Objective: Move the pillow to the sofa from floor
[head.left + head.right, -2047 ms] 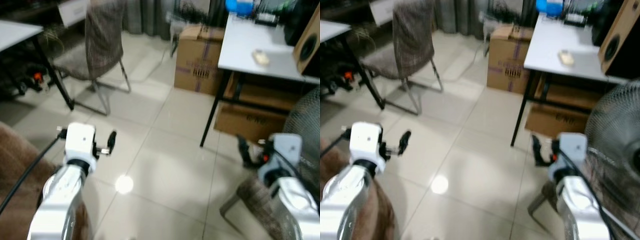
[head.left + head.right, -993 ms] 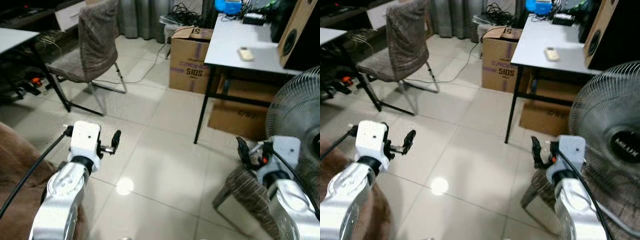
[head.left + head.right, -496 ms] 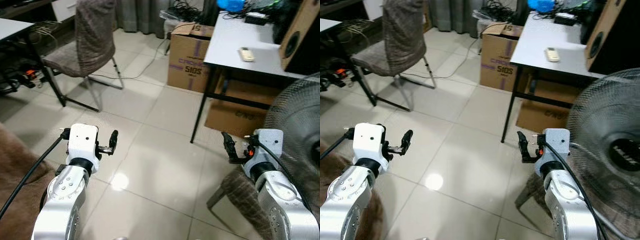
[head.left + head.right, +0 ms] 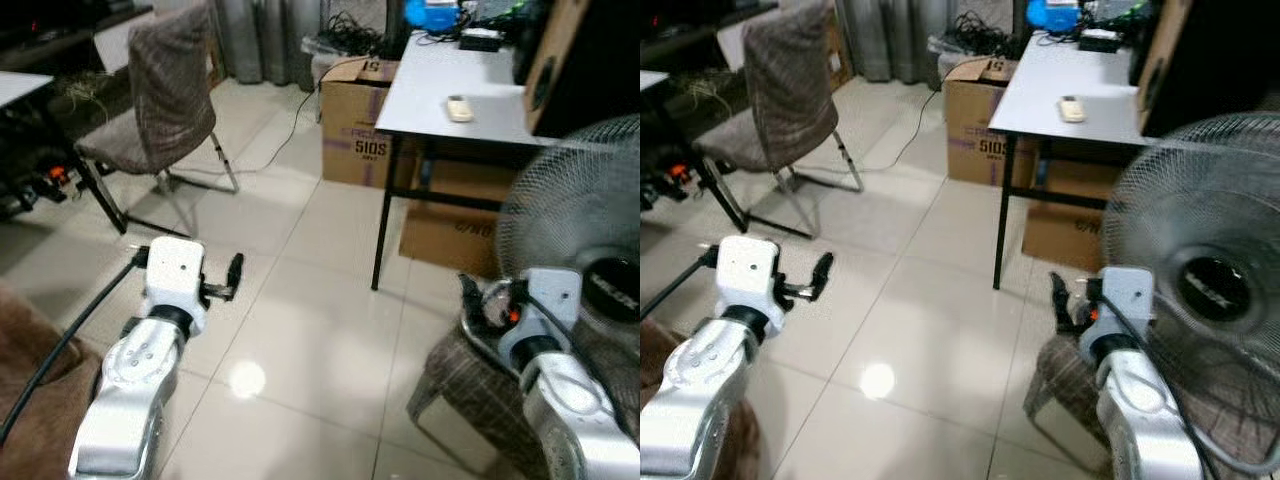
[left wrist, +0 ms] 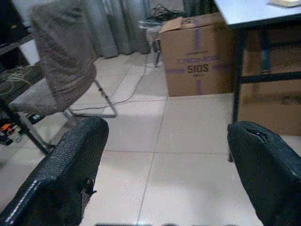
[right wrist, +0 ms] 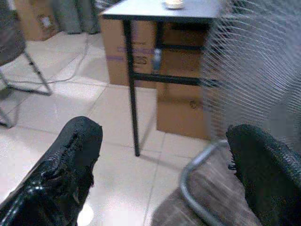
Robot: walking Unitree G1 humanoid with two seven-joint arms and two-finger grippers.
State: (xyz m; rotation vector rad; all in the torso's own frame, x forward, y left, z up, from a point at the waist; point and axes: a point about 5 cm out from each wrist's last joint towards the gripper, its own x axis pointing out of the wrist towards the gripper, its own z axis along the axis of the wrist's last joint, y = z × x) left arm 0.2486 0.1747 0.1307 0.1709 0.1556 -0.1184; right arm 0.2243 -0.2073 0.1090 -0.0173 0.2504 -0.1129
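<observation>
Tiled floor (image 4: 330, 330) ahead, no pillow on it that I can make out. Brown sofa (image 4: 30, 370) at my 8 o'clock. Left claw (image 5: 164, 160) and right claw (image 6: 160, 165) both spread, empty. Best to scan the floor before reaching.

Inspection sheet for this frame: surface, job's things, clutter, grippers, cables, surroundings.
Surface: pale glossy tile floor, lamp glare on it.
Job's things: pillow, nothing seen; brown upholstery, possibly the sofa, at the robot's left.
Clutter: cardboard box by the white table; second box under it; remote on top.
Grippers: left gripper open, empty; right gripper open, empty, both above floor.
Cables: cord on floor; tangle behind box.
Surroundings: fabric chair at left; standing fan and chair seat at right.
</observation>
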